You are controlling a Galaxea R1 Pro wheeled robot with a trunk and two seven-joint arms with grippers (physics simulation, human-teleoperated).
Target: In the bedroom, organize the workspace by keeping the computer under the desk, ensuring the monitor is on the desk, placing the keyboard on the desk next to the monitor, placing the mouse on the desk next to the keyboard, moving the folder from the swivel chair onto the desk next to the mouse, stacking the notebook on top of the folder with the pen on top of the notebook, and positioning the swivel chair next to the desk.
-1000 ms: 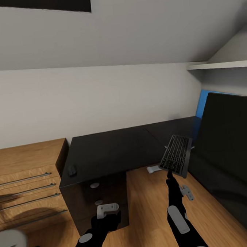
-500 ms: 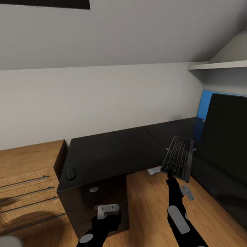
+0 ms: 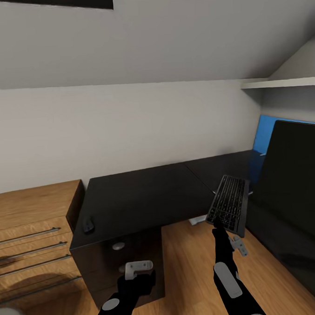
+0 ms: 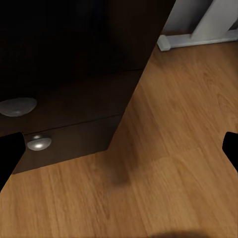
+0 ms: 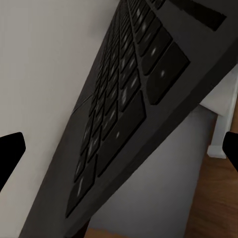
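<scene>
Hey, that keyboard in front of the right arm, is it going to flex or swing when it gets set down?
Probably stiff: the keyboard lies beyond the open right pincer without sagging. If held by one end, it may pivot or slip. Thin and flat, it should settle without rolling on the desk.

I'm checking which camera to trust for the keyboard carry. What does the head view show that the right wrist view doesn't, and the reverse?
Head view alone: the mouse lying on the black desk, the wooden dresser, the dark monitor at right, and the left gripper low in front of the desk drawers. Right wrist view alone: the individual keys up close, with the keyboard's underside edge. Shared: the keyboard, in front of the open right gripper, plus the wood floor and pale wall.
</scene>
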